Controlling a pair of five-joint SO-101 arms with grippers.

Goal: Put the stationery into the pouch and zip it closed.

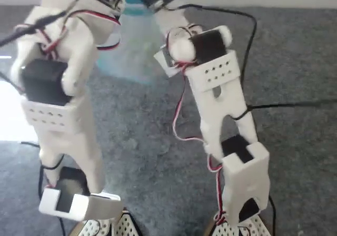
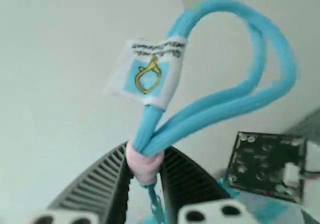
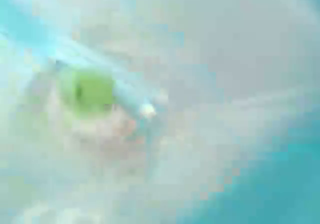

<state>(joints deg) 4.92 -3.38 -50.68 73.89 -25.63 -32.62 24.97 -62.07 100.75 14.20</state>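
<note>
Left pincer clamped shut on a blue cord loop, gripping just at its pink bead. A white tag wraps the cord. The translucent blue pouch shows at twelve o'clock over the grey carpet, between both arms. The right arm ends beside it, and its grip cannot be told.

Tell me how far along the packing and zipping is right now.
Done: hard to confirm; a green item shows blurrily, seemingly through the blue pouch. In hand: the left hand is shut on the pink bead of the blue cord loop, likely the zip pull. Left: whether the zip is closed cannot be seen, so zipping probably remains.
</note>
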